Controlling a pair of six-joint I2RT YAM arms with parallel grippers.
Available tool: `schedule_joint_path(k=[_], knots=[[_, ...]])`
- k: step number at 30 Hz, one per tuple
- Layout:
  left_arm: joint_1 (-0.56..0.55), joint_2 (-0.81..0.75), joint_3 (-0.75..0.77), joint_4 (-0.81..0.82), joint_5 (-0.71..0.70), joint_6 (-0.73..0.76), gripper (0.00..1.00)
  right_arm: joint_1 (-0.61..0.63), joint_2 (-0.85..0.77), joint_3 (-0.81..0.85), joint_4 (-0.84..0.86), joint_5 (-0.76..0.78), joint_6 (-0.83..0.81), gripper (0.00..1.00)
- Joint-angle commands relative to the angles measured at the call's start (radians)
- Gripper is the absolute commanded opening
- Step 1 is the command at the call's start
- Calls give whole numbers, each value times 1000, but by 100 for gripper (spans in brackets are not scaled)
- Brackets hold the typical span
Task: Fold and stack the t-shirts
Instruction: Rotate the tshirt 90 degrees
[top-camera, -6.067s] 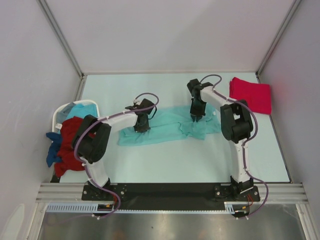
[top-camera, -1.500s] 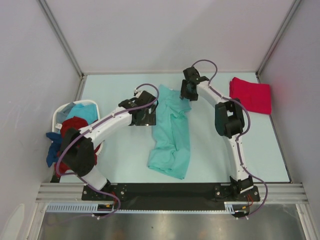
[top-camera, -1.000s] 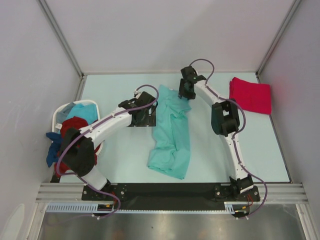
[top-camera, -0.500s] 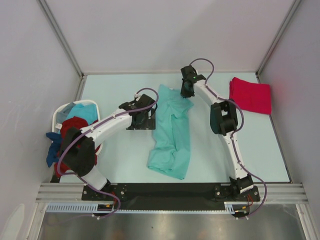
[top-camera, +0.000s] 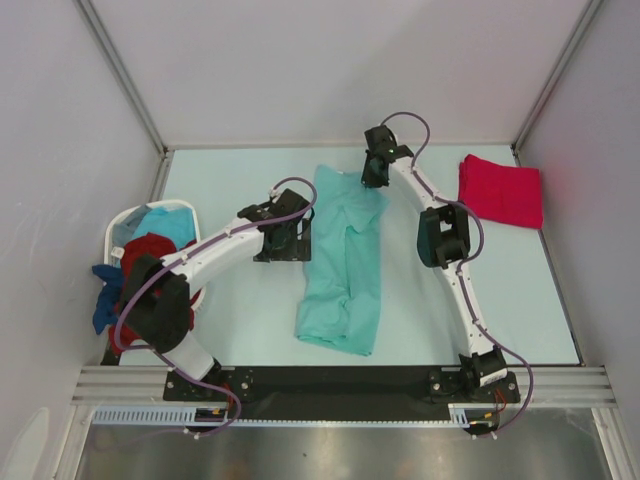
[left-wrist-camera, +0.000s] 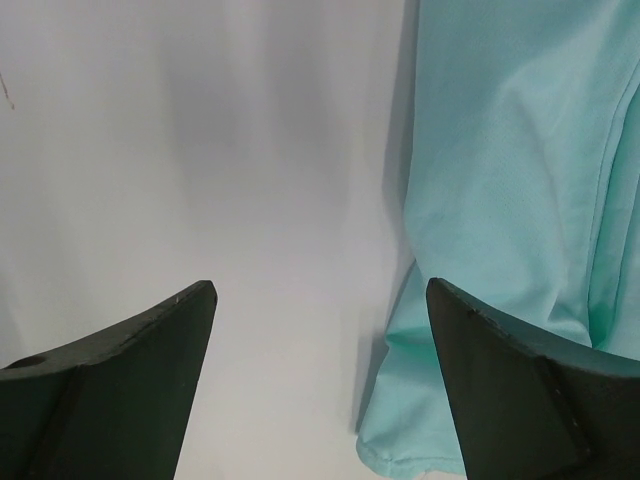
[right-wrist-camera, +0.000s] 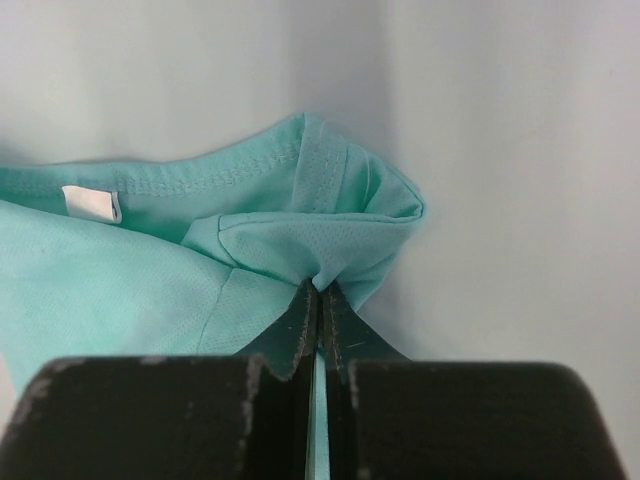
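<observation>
Biggest change since a few seconds back: the teal t-shirt (top-camera: 345, 270) got swung round. It was lying sideways across the bench (top-camera: 230, 175) and now runs lengthwise, with the collar at the far end and the near end toward the arm bases. In the last second the right fingers (right-wrist-camera: 308, 325) also snapped shut. The wrist view shows them pinching a small fold of teal cloth at the far corner, just beside the collar seam and its white tag. The left fingers (top-camera: 283, 240) are spread wide, holding nothing, hovering over bare bench right at the shirt's left edge.

My read: the right side is finishing a small tug to straighten the far corner and the left side has no grip. It probably doesn't need to catch that edge for such a small pull. The near end looks fairly flat, with only mild creases.

One pinkish-red t-shirt (top-camera: 500, 190) sits folded at the far right, well apart. More shirts are heaped in the laundry basket (top-camera: 118, 230) on the left, so plenty is left to do.
</observation>
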Motion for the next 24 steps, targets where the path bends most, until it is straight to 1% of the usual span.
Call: schedule_joint_path(k=[1,6,7,8,9,10,12,13,14,16,17,18,19,20,21,22,23,24], knots=[[9,-7,7,12,13,9,92,-17,52,43,15,-1,7,0],[9,13,15,12,16,8,91,-20,54,46,15,-10,10,0],[9,13,15,12,16,6,92,-18,42,37,10,-5,14,14],[9,10,15,14,16,6,91,-18,22,-17,15,-1,14,21],[9,4,10,15,16,5,92,-15,-35,-51,25,21,13,28],[9,-4,9,20,12,3,92,-5,-78,-96,39,37,10,42],[9,-28,0,24,6,3,93,9,-154,-212,85,76,-19,58],[9,-39,-5,28,1,5,93,17,-226,-234,87,93,-30,67],[9,-62,-10,28,-13,3,94,31,-253,-246,78,108,-38,70],[9,-87,-31,38,-19,5,95,40,-340,-283,41,134,-44,75],[9,-108,-39,41,-19,6,95,48,-375,-308,26,140,-41,75],[9,-120,-57,46,-19,8,95,52,-411,-370,15,145,-35,75],[9,-130,-68,49,-14,6,95,58,-490,-421,3,147,-30,74],[7,-139,-86,49,-10,3,95,75,-533,-470,-2,151,-22,74],[9,-157,-97,49,-5,2,95,84,-579,-522,1,181,-18,73],[9,-165,-108,52,-2,-1,95,94,-631,-650,15,191,-12,73],[9,-176,-120,55,1,-6,95,103,-728,-709,25,196,-6,73],[9,-192,-143,60,10,-9,95,120,-780,-780,35,202,4,73]])
